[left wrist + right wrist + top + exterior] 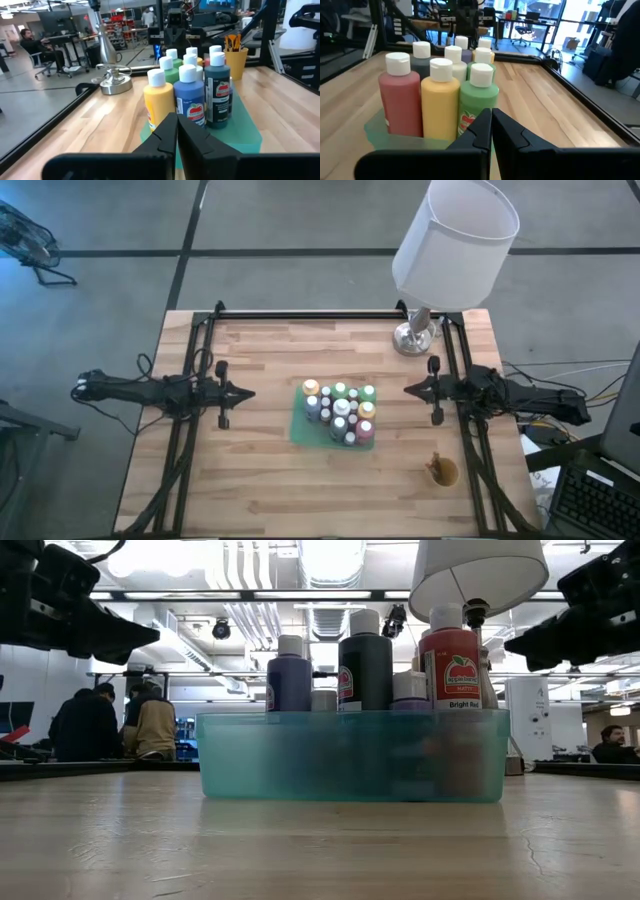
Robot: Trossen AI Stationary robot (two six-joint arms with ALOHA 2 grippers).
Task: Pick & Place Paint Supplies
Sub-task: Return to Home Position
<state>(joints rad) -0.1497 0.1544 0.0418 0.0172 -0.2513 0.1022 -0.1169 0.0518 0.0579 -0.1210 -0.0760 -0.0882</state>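
Note:
Several pale-capped paint bottles (340,412) stand upright, packed together in a shallow teal bin (350,755) at the table's middle. The left wrist view shows a yellow bottle (158,105), a blue one (189,100) and a dark green one (217,90). The right wrist view shows a red bottle (400,100), a yellow one (440,100) and a green one (479,102). My left gripper (245,392) hovers shut to the left of the bin, pointing at it. My right gripper (410,390) hovers shut to the right of the bin. Brush handles (231,41) stick up out of a tan cup (441,471).
A lamp with a white shade (455,240) stands on its metal base (413,337) near the far right corner. The tan cup sits near the right front corner. Bare wood (250,470) lies left of and in front of the bin. People sit in the room beyond the table.

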